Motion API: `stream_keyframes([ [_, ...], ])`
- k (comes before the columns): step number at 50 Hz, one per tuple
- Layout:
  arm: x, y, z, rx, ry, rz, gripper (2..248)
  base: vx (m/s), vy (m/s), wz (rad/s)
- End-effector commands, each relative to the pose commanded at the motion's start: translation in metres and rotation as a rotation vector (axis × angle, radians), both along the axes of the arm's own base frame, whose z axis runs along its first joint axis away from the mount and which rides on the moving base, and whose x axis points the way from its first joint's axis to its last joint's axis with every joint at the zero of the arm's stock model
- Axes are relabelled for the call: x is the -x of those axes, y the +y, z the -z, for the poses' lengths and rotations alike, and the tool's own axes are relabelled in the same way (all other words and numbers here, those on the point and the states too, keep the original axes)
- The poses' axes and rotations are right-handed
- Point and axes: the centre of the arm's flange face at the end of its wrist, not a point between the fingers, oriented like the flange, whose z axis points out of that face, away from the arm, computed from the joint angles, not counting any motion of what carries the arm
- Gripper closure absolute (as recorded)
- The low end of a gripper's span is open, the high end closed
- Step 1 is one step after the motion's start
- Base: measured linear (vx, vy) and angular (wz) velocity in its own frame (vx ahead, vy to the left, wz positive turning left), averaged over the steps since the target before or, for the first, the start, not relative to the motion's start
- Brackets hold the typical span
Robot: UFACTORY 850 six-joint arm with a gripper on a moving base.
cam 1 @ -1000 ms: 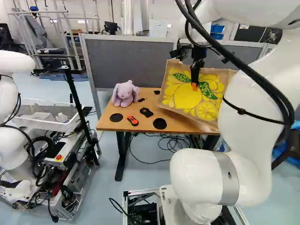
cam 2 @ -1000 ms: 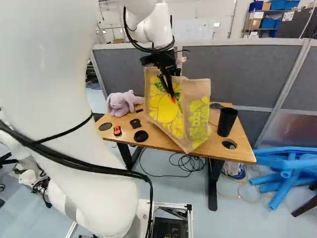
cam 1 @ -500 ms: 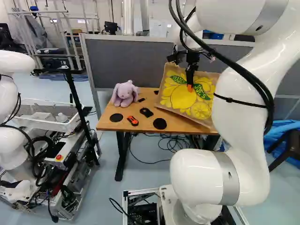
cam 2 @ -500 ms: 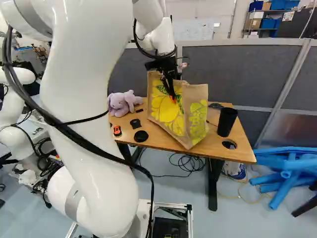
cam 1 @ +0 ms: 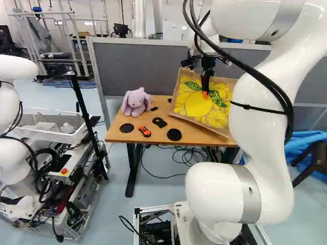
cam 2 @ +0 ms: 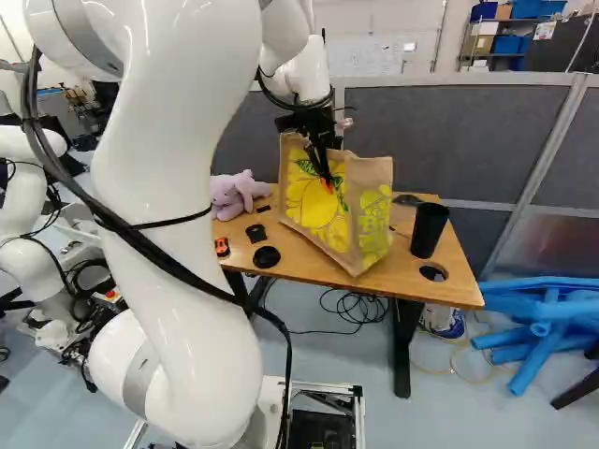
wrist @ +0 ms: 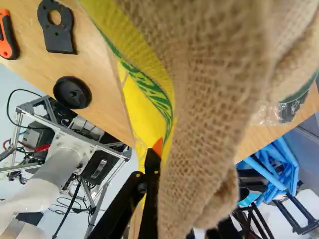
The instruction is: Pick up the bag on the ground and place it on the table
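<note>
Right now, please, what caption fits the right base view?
The end effector grips a printed bag at the table, between plush toy and black cup.

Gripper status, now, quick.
Gripper: closed on the bag, pinching its wall; one finger is hidden by the cloth.

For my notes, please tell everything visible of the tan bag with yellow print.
The bag looks like burlap, its front printed with yellow fruit and green leaves, its side with yellow lettering. It is tilted over the wooden table. The black two-fingered gripper pinches its front wall; whether its base touches the wood is unclear.
</note>
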Motion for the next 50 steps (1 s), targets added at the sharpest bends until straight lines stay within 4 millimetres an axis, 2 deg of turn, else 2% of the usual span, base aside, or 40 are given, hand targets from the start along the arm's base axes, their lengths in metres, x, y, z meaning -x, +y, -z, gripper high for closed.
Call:
stream_keyframes([
  [8, 0.0, 0.0, 0.0, 0.0, 0.0, 0.0, 220, 0.0, 0.0, 0.0],
  [9, 0.0, 0.0, 0.0, 0.0, 0.0, 0.0, 187, 0.0, 0.0, 0.0],
  [14, 0.0, 0.0, 0.0, 0.0, 0.0, 0.0, 187, 0.0, 0.0, 0.0],
  [15, 0.0, 0.0, 0.0, 0.0, 0.0, 0.0, 152, 0.0, 0.0, 0.0],
  [19, 0.0, 0.0, 0.0, 0.0, 0.0, 0.0, 152, 0.0, 0.0, 0.0],
  [20, 0.0, 0.0, 0.0, 0.0, 0.0, 0.0, 116, 0.0, 0.0, 0.0],
  [24, 0.0, 0.0, 0.0, 0.0, 0.0, 0.0, 116, 0.0, 0.0, 0.0],
  [25, 0.0, 0.0, 0.0, 0.0, 0.0, 0.0, 81, 0.0, 0.0, 0.0],
  [29, 0.0, 0.0, 0.0, 0.0, 0.0, 0.0, 81, 0.0, 0.0, 0.0],
  [30, 0.0, 0.0, 0.0, 0.0, 0.0, 0.0, 44, 0.0, 0.0, 0.0],
  [35, 0.001, 0.0, -0.004, 0.001, -0.006, 0.0, 44, 0.0, 0.0, 0.0],
  [36, 0.002, 0.0, -0.005, 0.002, -0.008, 0.0, 7, 0.0, 0.0, 0.0],
  [50, 0.01, 0.002, -0.026, 0.01, -0.044, 0.0, 3, 0.0, 0.0, 0.0],
])
